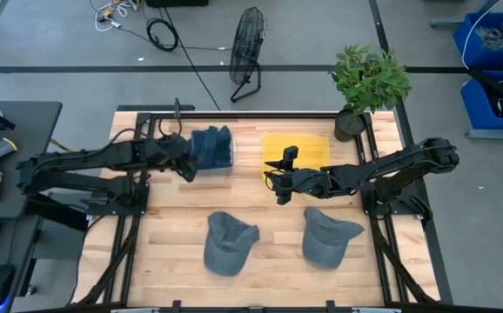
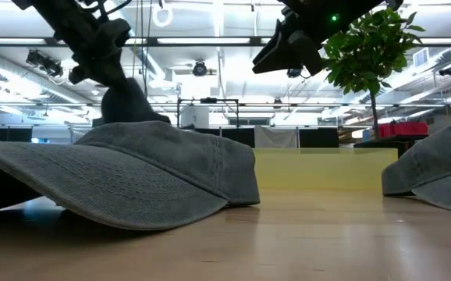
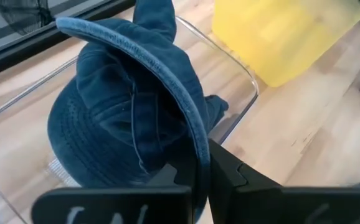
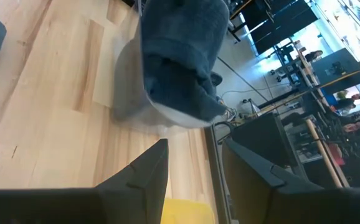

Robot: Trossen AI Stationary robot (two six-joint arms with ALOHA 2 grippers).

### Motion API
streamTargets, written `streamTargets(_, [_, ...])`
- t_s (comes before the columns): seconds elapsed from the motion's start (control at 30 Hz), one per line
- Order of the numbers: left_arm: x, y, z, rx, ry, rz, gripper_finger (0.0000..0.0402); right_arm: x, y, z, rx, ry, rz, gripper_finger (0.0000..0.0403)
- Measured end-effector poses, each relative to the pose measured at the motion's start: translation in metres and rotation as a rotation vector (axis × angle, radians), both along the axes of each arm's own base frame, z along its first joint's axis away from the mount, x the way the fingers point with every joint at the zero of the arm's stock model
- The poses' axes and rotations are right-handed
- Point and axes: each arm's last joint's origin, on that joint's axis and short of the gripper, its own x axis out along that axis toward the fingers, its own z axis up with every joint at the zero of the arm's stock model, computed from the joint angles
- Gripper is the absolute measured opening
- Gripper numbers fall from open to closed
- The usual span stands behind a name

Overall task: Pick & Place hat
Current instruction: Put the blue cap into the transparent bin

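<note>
A blue denim hat (image 1: 213,148) hangs from my left gripper (image 1: 188,163) over a clear plastic bin (image 3: 233,59) at the table's far left of centre. In the left wrist view the hat (image 3: 124,118) sags into that bin. Whether it touches the bin's floor I cannot tell. My right gripper (image 1: 274,181) is open and holds nothing. It hovers mid-table beside the yellow bin (image 1: 297,153), pointing toward the blue hat (image 4: 180,62). Two grey caps (image 1: 230,242) (image 1: 328,235) lie crown up on the near half of the table. My left gripper (image 3: 202,167) pinches the blue hat's brim edge (image 3: 195,134) between its two fingers. It comes from the table's left side, slanting down. The crown droops below the fingers, slack, into the clear bin.
A potted plant (image 1: 369,83) stands at the far right corner of the table. The yellow bin (image 3: 286,31) sits just right of the clear bin. In the low view the nearest grey cap (image 2: 132,179) fills the foreground. Bare wood lies between the bins and the caps.
</note>
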Motion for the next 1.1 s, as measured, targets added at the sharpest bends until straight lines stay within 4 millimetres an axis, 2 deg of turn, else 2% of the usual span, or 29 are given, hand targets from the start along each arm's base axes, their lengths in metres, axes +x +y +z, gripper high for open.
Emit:
streamTargets(0.23, [0.007, 0.002, 0.014, 0.050, -0.164, -0.020, 0.0027, 0.000, 0.000, -0.001, 0.006, 0.010, 0.002, 0.0155])
streamTargets(0.47, [0.003, 0.007, -0.005, -0.006, 0.027, 0.036, 0.0034, -0.001, 0.000, -0.002, 0.027, 0.003, -0.006, 0.0155])
streamTargets(0.63, [0.010, 0.012, -0.011, 0.008, 0.067, 0.040, 0.0057, -0.001, 0.000, -0.002, 0.026, 0.007, -0.006, 0.0155])
streamTargets(0.93, [0.026, 0.016, 0.006, 0.115, -0.142, -0.023, 0.0097, -0.001, 0.000, -0.002, 0.026, 0.007, -0.006, 0.0155])
streamTargets(1.1, [0.027, 0.016, 0.008, 0.153, -0.134, -0.053, 0.0101, -0.001, 0.001, -0.002, 0.038, 0.009, 0.015, 0.0155])
